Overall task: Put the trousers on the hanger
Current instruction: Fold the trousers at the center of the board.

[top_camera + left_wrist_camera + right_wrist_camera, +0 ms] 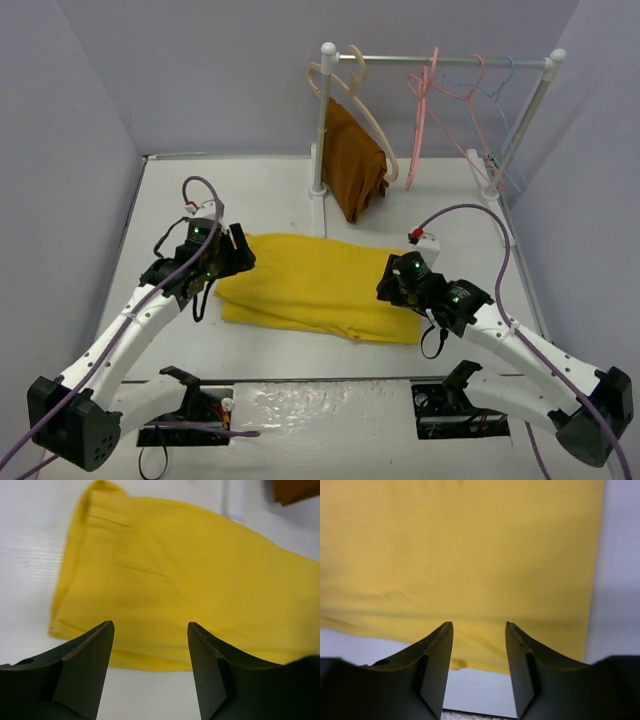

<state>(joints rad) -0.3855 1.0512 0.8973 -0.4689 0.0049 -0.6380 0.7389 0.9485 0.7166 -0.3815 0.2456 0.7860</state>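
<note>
The left end effector (pixel 150 630) and right end effector (pixel 479 627) hang spread wide over the yellow trousers (pixel 320 285); each should pinch its end low, together.

White table (pixel 260 200): yellow trousers (pixel 320 285) flat mid-table, seemingly folded; rack (pixel 395 60) stands at far edge.

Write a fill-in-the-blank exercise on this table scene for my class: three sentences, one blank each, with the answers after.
1. The large soft cloth trousers lying on the white table are bright ____.
2. The rust-brown cloth hangs on a thick hanger whose colour is ____.
3. The left hand and the right hand, both over the trousers, are each ____ and hold nothing.
Missing words: yellow; beige; open.
</note>
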